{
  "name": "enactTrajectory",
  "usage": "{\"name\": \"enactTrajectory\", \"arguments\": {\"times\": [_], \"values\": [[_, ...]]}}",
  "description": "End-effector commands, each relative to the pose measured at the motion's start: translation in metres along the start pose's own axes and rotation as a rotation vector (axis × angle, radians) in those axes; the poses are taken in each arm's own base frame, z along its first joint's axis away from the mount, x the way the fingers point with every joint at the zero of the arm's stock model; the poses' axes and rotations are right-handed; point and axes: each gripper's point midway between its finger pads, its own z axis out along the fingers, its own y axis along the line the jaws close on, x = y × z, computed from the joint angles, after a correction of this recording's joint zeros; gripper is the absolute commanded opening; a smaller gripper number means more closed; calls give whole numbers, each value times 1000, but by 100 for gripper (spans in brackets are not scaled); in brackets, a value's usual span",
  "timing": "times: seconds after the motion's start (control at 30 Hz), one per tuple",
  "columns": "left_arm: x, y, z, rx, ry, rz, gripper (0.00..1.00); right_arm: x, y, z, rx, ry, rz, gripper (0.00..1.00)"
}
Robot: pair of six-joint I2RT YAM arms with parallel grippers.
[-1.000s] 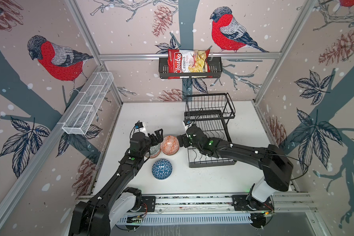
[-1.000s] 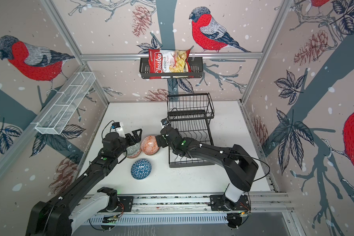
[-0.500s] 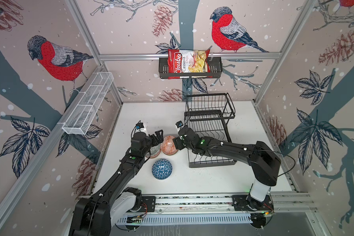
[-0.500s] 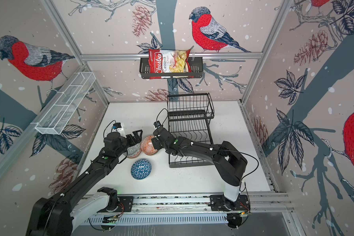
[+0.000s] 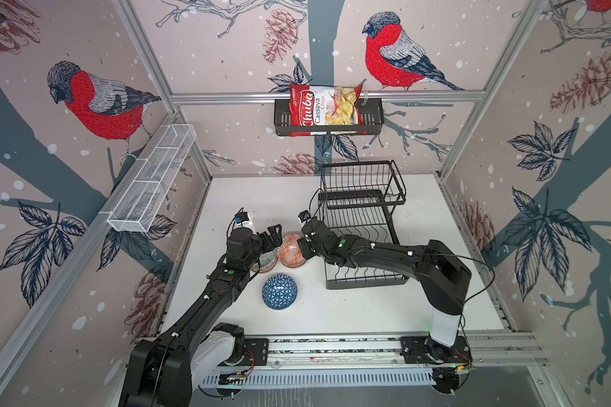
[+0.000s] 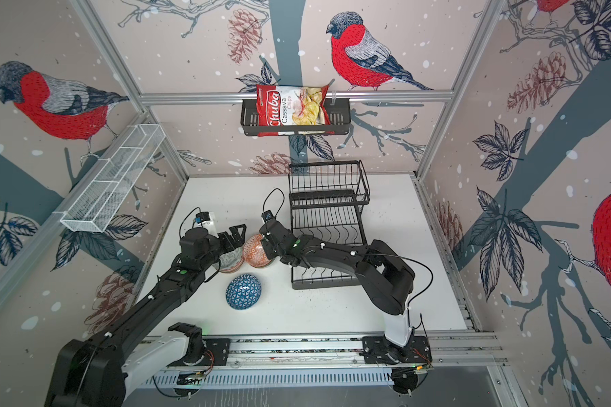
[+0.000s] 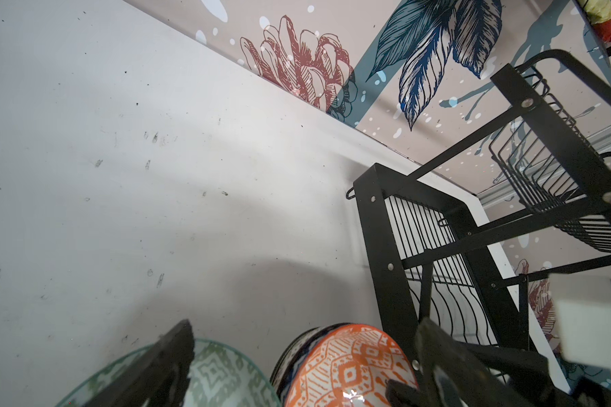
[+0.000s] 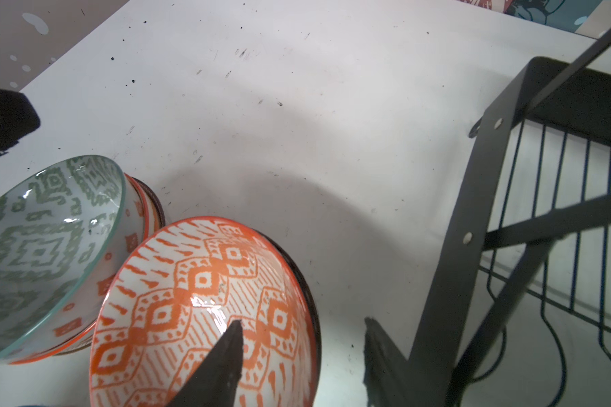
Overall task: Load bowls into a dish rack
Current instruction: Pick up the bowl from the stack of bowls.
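Over the last second the right gripper (image 8: 302,321) has been carried away from the side of the black wire 2-tier dish rack (image 5: 364,225) and onto the round orange-and-white patterned ceramic bowl (image 5: 290,251). Its jaws have been drawn in from wide to roughly half.

In the right wrist view 1 finger is seen inside the orange bowl and the other outside its rim. A strip of white tabletop (image 5: 367,310) shows between the outer finger and the rim. The jaws are therefore parted astride the wall, and the orange bowl is not yet clamped. It sits upright on top of a darker bowl, near the rack's side frame.

Just beside it, a round green-and-white patterned ceramic bowl (image 8: 43,246) tops a 2nd stack. A round blue triangle-patterned ceramic bowl (image 5: 279,291) stands upright nearer the arm bases, apart from both. None of the 3 has been shifted. The left gripper (image 5: 268,236) has been kept spread wide and empty above the green bowl.

Nothing is seen in the rack, so loading is judged to be at its start. The narrowing is read as the pinch on the 1st bowl, to be followed by a lift towards the lower tier's slots. A glazed wall held by 1 edge may be expected to slip or tilt.
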Motion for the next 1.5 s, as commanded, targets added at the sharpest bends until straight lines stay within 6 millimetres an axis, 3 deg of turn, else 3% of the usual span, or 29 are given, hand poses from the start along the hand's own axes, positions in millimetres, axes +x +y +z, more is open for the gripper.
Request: {"name": "enactTrajectory", "arguments": {"times": [0.0, 0.77, 1.27, 1.47], "values": [[-5, -2, 0, 2, -14, 3, 98, 4, 1, 5, 0, 21, 6, 51], [-3, 7, 1, -34, -19, 14, 98, 0, -1, 9, 15, 29, 9, 7], [-6, 10, -3, -49, -46, 46, 98, -29, 8, -14, -18, -43, 21, 1], [-5, 10, -3, -46, -45, 52, 98, -29, 11, -15, -39, -44, 20, 1]]}}
